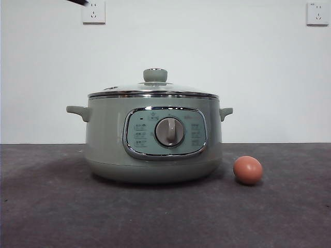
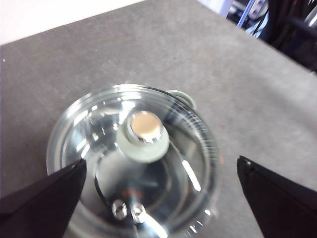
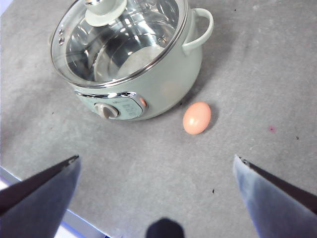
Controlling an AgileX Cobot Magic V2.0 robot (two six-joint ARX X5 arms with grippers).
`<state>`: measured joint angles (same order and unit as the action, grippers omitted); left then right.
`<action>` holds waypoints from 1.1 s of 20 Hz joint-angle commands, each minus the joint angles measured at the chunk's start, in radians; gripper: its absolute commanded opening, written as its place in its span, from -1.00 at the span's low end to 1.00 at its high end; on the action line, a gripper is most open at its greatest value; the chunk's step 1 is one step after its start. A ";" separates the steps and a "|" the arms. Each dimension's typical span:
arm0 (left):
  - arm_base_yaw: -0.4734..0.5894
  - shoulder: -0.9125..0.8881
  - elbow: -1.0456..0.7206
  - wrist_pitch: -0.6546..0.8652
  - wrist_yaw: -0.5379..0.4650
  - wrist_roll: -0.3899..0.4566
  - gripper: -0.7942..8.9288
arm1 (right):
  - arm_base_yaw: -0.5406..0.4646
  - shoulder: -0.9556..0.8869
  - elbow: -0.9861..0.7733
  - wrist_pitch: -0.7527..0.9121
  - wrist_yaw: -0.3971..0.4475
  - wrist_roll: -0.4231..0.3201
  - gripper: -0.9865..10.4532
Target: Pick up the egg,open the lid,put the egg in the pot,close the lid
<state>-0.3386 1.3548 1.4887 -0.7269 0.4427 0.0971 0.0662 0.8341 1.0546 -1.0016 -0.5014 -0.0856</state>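
Observation:
The sage-green pot (image 1: 106, 139) stands mid-table with its glass lid (image 1: 155, 89) shut on it. The reddish-brown egg (image 1: 247, 170) lies on the table just right of the pot. My left gripper (image 2: 158, 198) is open and hovers above the lid (image 2: 99, 124), with the lid's pale green knob (image 2: 144, 135) below and between its jaws, apart from them. My right gripper (image 3: 156, 193) is open, well above the table, with the egg (image 3: 197, 117) and the pot (image 3: 171, 84) ahead of it. In the front view only a black tip (image 1: 78, 2) shows at the top left.
A dark grey table (image 1: 165, 212) carries the pot and egg. A white wall with two sockets (image 1: 93, 11) stands behind. The table's front edge (image 3: 79, 220) shows near my right gripper. Dark equipment (image 2: 292, 29) lies beyond the table's far corner.

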 commanded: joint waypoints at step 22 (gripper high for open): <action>-0.146 0.486 0.209 0.048 -0.180 0.113 -0.06 | 0.000 0.022 0.002 0.016 -0.004 0.007 0.16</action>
<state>-0.4805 1.8305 1.6955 -0.6800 0.2611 0.2020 0.0658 0.8566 1.0546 -0.9943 -0.5018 -0.0853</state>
